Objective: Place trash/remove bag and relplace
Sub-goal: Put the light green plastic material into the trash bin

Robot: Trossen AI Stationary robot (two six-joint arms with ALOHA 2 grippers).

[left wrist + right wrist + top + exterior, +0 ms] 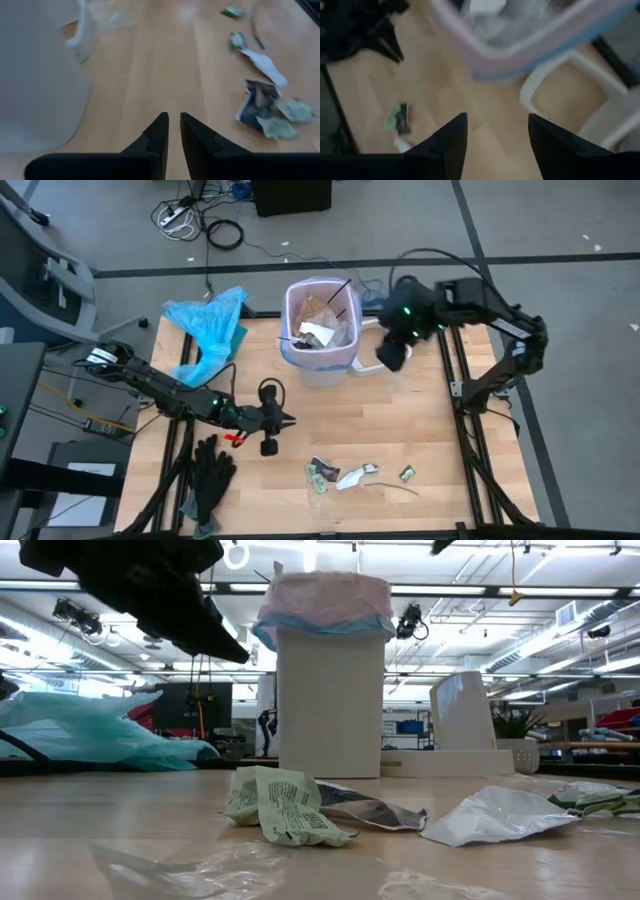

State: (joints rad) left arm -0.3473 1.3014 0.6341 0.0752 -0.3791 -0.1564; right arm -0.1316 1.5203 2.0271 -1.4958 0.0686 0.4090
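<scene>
pink bag [322,330] lining bin, scraps [345,474] on table

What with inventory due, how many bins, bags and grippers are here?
Bin: 1
Bags: 2, the pink liner and the blue bag
Grippers: 2, the left gripper and the right gripper
Total: 5

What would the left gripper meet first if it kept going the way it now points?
Probably nothing soon: the left gripper points across bare table. The scraps lie off to one side and the bin to the other.
</scene>
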